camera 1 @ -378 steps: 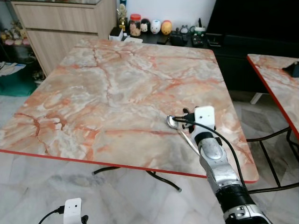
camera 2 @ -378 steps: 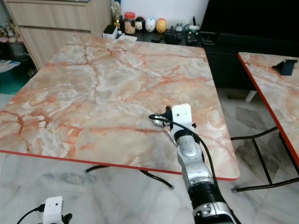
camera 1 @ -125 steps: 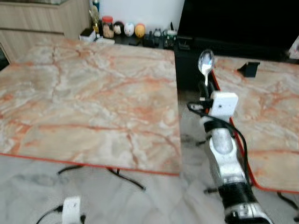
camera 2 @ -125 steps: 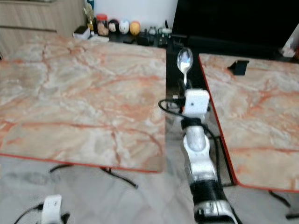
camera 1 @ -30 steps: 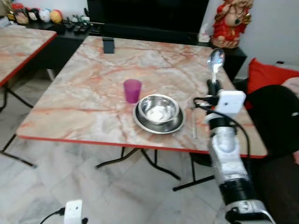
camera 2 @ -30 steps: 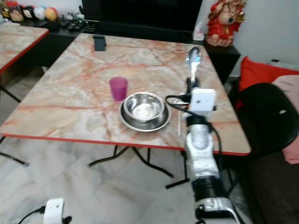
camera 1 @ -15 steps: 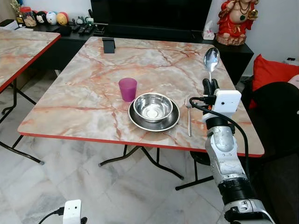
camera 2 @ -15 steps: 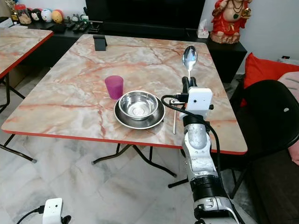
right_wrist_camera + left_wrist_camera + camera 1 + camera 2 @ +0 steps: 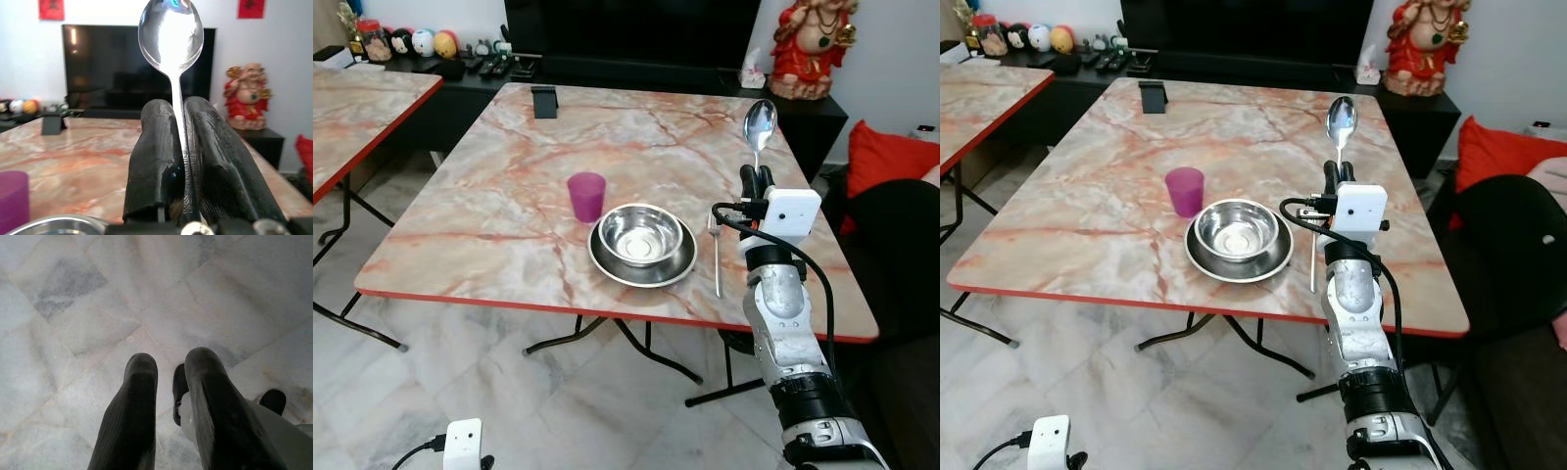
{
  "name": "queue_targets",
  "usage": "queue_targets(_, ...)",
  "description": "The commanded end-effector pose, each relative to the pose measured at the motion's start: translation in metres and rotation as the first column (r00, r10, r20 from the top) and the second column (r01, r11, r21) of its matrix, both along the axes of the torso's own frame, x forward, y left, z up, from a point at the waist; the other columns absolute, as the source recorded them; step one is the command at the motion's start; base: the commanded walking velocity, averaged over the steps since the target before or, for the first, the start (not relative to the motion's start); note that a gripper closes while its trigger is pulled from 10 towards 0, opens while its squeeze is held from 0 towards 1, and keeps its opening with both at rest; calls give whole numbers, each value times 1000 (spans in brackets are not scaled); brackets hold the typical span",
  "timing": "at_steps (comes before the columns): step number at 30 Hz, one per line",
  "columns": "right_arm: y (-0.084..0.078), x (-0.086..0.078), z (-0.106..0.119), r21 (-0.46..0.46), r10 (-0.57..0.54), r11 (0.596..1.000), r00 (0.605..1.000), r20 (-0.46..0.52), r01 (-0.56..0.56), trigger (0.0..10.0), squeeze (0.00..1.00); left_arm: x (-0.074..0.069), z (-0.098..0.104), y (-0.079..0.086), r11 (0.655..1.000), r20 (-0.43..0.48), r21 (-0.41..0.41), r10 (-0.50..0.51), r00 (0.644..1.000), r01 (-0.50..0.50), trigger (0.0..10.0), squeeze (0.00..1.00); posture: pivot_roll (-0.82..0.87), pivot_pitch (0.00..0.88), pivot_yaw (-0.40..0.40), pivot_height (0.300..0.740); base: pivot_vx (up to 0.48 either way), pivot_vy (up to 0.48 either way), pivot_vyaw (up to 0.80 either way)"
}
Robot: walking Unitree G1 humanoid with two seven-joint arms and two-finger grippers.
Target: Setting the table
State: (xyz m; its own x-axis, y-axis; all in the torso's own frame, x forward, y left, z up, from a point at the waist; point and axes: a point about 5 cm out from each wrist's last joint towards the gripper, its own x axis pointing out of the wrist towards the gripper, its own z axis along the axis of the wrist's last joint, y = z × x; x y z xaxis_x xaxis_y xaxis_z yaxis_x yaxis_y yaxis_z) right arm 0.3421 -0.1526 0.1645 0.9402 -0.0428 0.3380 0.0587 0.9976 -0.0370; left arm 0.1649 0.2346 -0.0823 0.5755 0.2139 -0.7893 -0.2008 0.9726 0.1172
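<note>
My right gripper is shut on the handle of a silver spoon, which it holds upright with the bowl end up, above the right side of the marble table. The right wrist view has the spoon clamped between both black fingers. On the table a steel bowl sits in a steel plate. A purple cup stands to their left and a fork lies to their right, just left of the gripper. My left gripper hangs idle over the floor, fingers slightly apart and empty.
A black phone stand is at the table's far edge. A second marble table stands to the left. A black chair with a red cushion is close on the right. A red figurine and TV cabinet are behind.
Earlier the spoon was taken from the first table and carried here. In the last second the view steadied and shifted slightly; the gripper still holds the spoon upright.
</note>
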Motion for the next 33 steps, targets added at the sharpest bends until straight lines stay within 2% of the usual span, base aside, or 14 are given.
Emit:
queue_targets(1,2,2,4,4,3,1000,1000,3,-3,10000,0,-2,-1,-1,1000,-8,-8,1,1000,-1,10000,0,17,0,-62,740,285,0,0)
queue_targets(14,3,3,4,3,0,1000,1000,-1,0,10000,0,0,-1,-3,1000,0,-9,0,1000,0,10000,0,14,0,-63,740,285,0,0)
queue_targets(20,-2,4,5,-13,-21,1000,1000,-14,20,10000,0,2,0,-3,1000,6,-13,-1,1000,1,10000,0,7,2,-57,740,0,0,0)
queue_targets(24,-13,3,-4,-27,-90,996,993,-82,88,10000,0,1,0,-2,1000,1,-11,-7,1000,7,10000,0,2,11,-52,740,0,0,0)
queue_targets(28,-17,4,-9,-67,-121,991,984,-132,113,10000,0,0,0,-2,1000,0,-10,-8,1000,8,10000,0,0,15,-49,740,0,0,0)
queue_targets(32,-26,8,-18,-83,-168,985,961,-221,153,10000,0,0,0,-2,1000,0,-9,-11,1000,11,10000,0,-1,17,-46,740,0,0,0)
queue_targets(33,-30,9,-23,-80,-197,980,942,-272,182,10000,0,1,0,-1,1000,1,-10,-12,1000,12,10000,0,-1,15,-45,740,0,0,0)
